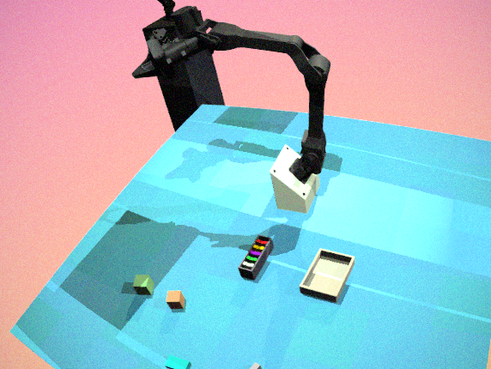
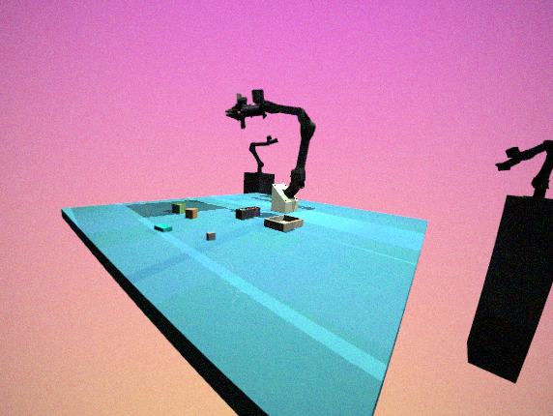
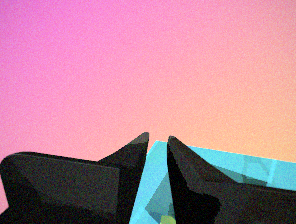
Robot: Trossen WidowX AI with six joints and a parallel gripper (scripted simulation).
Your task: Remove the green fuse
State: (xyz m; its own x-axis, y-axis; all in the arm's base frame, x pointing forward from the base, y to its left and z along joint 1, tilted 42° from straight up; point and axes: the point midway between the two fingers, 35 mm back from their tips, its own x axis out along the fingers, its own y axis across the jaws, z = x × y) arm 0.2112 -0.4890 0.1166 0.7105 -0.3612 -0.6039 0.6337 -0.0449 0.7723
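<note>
The claw (image 3: 158, 141) is nearly closed on nothing, high in the air and far from the work. The green fuse (image 1: 251, 258) sits in the fuse block (image 1: 256, 257) on the tabletop (image 1: 386, 240), with the tray (image 1: 327, 275) just beside it. To do this well, open the claw, centre it over the green fuse, then descend vertically without brushing neighbouring fuses.

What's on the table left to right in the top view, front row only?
Teal block → small grey block.
</note>
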